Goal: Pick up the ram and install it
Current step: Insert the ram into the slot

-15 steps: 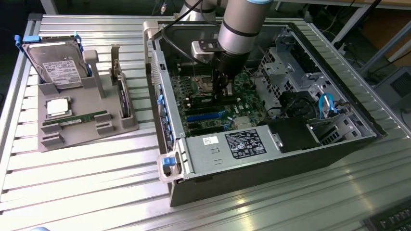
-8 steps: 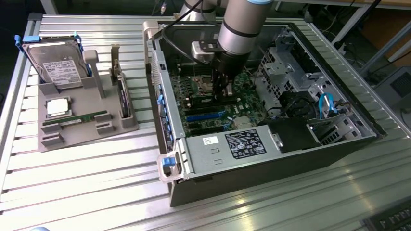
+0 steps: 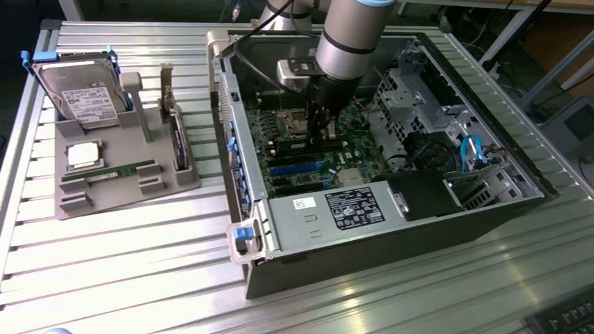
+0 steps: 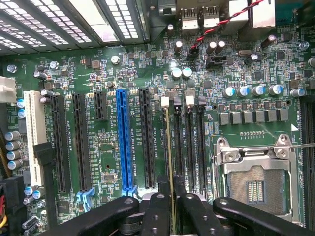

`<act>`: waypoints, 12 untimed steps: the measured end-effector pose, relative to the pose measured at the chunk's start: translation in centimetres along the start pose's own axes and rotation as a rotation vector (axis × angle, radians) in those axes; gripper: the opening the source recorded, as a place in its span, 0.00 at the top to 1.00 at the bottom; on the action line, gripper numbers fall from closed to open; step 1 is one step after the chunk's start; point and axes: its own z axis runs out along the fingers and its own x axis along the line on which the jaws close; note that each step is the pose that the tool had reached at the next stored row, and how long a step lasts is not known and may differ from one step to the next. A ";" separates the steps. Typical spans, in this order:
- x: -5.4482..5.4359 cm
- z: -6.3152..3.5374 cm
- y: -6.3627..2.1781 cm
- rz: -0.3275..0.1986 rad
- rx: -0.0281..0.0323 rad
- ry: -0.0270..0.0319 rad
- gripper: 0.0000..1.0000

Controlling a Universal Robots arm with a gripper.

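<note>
Ram [image 4: 170,147] is seen edge-on as a thin strip, pinched between the pincer's [image 4: 170,206] nearly closed fingers and running straight out from their tips. It lies along the memory slots [image 4: 189,147] of the green motherboard [image 4: 246,64]; whether it is seated I cannot tell. In the exterior view the pincer [image 3: 320,132] reaches down inside the computer case [image 3: 390,229], with the grey holder [image 3: 121,198] at its 9 o'clock.
</note>
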 end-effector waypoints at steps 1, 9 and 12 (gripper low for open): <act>0.0 0.01 0.00 0.000 -0.0001 0.0001 0.86; -0.1 0.03 -0.01 0.000 0.0000 0.0000 0.86; -0.1 0.03 -0.05 0.000 0.0000 -0.0001 0.86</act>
